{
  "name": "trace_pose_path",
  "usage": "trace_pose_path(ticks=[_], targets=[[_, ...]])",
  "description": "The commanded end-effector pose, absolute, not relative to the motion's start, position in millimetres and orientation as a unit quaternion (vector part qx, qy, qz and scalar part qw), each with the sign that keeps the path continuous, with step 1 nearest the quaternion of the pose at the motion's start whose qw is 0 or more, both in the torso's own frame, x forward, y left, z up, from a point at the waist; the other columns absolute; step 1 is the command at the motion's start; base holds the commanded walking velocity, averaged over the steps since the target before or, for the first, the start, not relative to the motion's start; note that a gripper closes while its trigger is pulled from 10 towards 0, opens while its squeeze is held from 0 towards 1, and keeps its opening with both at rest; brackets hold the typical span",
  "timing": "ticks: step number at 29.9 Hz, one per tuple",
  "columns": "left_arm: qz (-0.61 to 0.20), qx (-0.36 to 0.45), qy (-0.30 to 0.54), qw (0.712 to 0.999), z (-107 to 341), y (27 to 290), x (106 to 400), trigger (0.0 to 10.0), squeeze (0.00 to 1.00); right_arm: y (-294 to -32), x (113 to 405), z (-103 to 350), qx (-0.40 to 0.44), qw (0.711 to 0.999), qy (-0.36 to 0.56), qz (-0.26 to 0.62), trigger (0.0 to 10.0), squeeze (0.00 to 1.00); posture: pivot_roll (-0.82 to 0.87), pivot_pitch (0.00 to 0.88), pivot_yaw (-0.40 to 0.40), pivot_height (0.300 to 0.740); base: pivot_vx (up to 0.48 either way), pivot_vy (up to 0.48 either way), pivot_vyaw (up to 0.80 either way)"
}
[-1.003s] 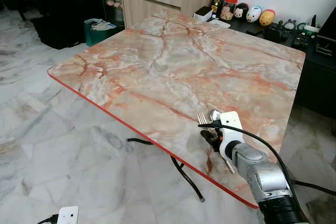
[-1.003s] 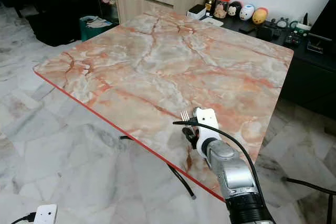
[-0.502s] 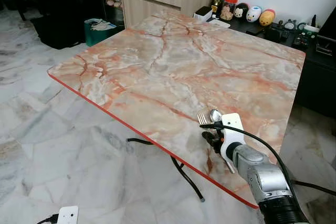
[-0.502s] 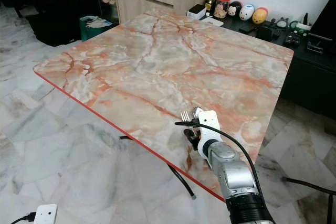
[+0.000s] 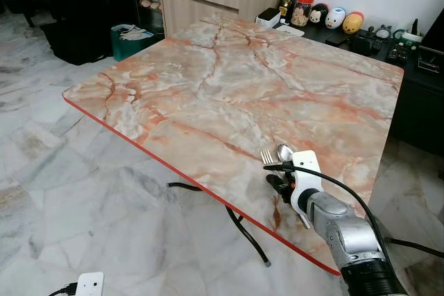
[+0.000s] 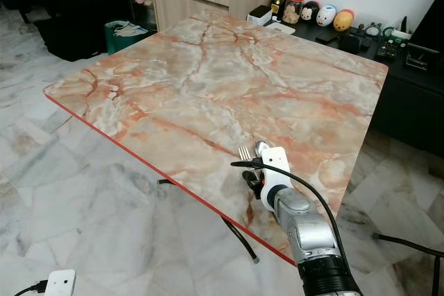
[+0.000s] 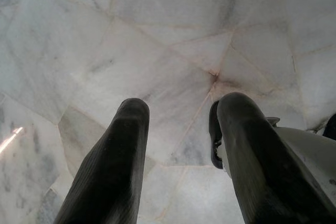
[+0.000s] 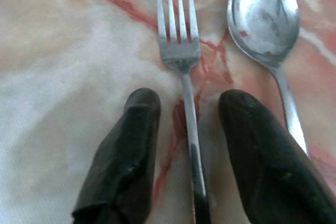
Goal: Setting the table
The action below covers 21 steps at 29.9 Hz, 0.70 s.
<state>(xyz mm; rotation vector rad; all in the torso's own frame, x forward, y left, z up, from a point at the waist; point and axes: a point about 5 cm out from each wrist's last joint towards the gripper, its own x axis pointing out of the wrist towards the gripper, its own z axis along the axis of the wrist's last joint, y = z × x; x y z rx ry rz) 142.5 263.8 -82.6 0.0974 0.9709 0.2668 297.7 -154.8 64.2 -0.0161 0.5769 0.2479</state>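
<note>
Right claw (image 8: 184, 145): fingers spread, straddling the fork (image 8: 181, 61) handle, axis running straight ahead of the claw. Spoon (image 8: 265, 19) parallel beside it. Both near the surface's (image 5: 229, 81) near edge. Left claw (image 7: 178, 150): spread, idle.

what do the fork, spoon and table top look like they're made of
Fork: polished metal, likely stainless steel; silvery with bright glints. Spoon: the same, its bowl mirror-like with reflections. Table top: pink-orange veined marble pattern, glossy; the thin red edge suggests a printed or laminated board, not stone, though that is uncertain.
</note>
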Motion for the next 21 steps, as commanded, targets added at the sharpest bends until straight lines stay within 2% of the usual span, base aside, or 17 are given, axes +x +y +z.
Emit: trace_pose_path(ticks=[1, 21], targets=[[0.128, 0.042, 0.477, 0.868, -85.3, 262.0, 138.3, 10.0, 0.0, -151.4, 299.3, 65.8, -0.008, 0.951, 0.28, 0.13, 0.0, 0.0, -0.01, 0.0, -0.043, 0.74, 0.0, 0.0, 0.0], [0.126, 0.042, 0.479, 0.868, -85.3, 262.4, 138.1, 10.0, 0.0, -150.1, 298.6, 64.2, -0.021, 0.95, 0.281, 0.137, 0.0, 0.0, -0.01, 0.0, -0.042, 0.74, 0.0, 0.0, 0.0]])
